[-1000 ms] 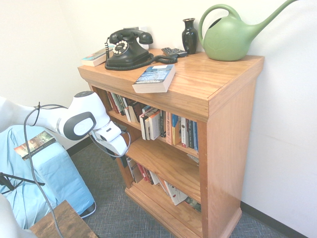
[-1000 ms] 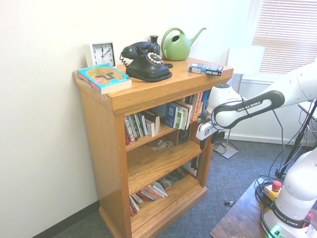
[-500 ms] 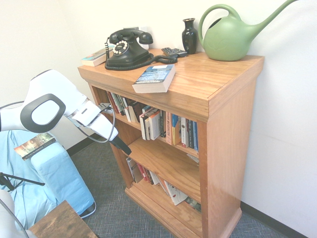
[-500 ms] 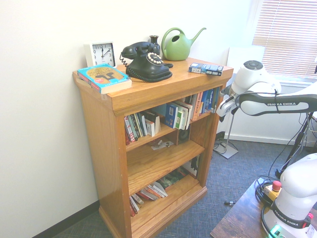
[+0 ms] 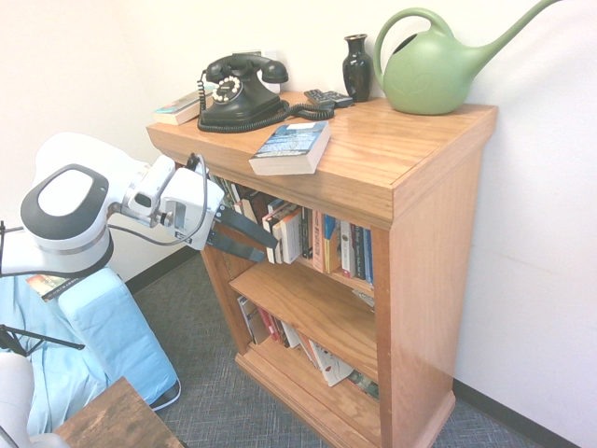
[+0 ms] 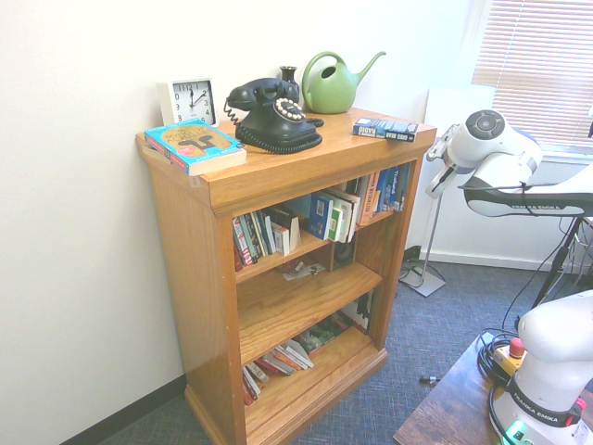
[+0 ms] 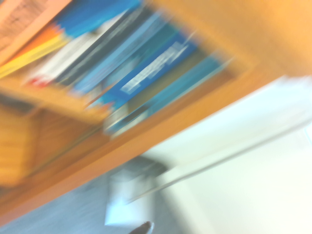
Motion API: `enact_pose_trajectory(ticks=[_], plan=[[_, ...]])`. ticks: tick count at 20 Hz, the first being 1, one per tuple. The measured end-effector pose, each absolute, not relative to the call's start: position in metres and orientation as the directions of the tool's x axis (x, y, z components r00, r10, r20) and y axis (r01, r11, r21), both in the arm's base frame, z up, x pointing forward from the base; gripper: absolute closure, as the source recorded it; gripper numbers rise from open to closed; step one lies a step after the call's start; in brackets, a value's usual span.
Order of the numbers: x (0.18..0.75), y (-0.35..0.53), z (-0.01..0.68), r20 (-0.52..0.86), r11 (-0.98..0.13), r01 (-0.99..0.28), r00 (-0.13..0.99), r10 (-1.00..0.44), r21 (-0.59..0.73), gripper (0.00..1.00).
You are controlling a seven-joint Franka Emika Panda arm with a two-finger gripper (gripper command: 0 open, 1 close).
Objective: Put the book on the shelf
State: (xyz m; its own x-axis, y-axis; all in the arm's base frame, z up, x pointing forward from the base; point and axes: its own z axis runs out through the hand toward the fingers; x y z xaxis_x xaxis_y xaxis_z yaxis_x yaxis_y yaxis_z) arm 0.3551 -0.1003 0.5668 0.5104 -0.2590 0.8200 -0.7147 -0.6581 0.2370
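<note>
black rotary telephone [image 5: 240, 91] sitting by dark vase [image 5: 356, 67] | green watering can [image 5: 438, 62] standing at wall end | white clock [image 6: 190, 99] standing behind teal-and-white book [image 6: 196, 145] | blue-draped seat [image 5: 89, 336] carrying thin photo-covered book [image 5: 47, 285] | dark wooden table [image 5: 117, 420] sitting near it

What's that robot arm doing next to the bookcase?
The robot's job is to put the book on the shelf. The book already lies flat on the top, near the front edge, by the black phone. The gripper holds nothing; its fingers are open and point at the row of books inside.
</note>
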Motion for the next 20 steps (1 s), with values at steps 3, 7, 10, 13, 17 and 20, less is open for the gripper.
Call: enact_pose_trajectory(ticks=[3,7,10,13,17,20], plan=[[0.364,-0.092,0.584,0.855,-0.651,-0.689,0.505,-0.117,0.318,0.0],[0.389,-0.073,0.599,0.875,-0.644,-0.662,0.484,0.023,0.384,0.0],[0.407,-0.058,0.605,0.88,-0.633,-0.655,0.466,0.091,0.412,0.0],[0.415,-0.046,0.603,0.88,-0.617,-0.654,0.452,0.144,0.437,0.0],[0.42,-0.043,0.597,0.873,-0.603,-0.65,0.452,0.183,0.463,0.0],[0.423,-0.042,0.594,0.869,-0.608,-0.64,0.458,0.188,0.469,0.0]])
